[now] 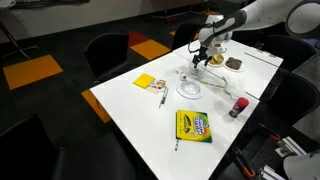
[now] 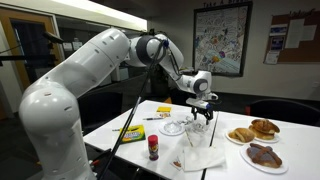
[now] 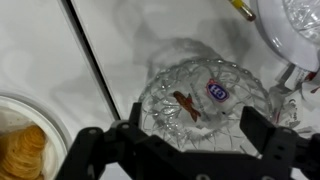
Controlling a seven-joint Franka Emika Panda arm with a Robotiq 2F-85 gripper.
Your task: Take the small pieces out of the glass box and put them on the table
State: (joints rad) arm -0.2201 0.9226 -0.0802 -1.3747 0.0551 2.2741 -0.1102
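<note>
White table point(image 1: 130, 105) spreads beneath; my gripper point(image 3: 190, 128) hangs released, jaws wide, over the glass box point(image 3: 215, 75), a brown piece point(image 3: 187, 103) inside, pastries point(image 3: 20, 150) at eight o'clock.

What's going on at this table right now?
The robot arm's gripper hangs open right above the glass box, which stands on the white table near a round clear dish and plates of pastries. The wrist view shows a small brown piece lying inside the box. Nothing is held, and no piece has been taken out yet.
</note>
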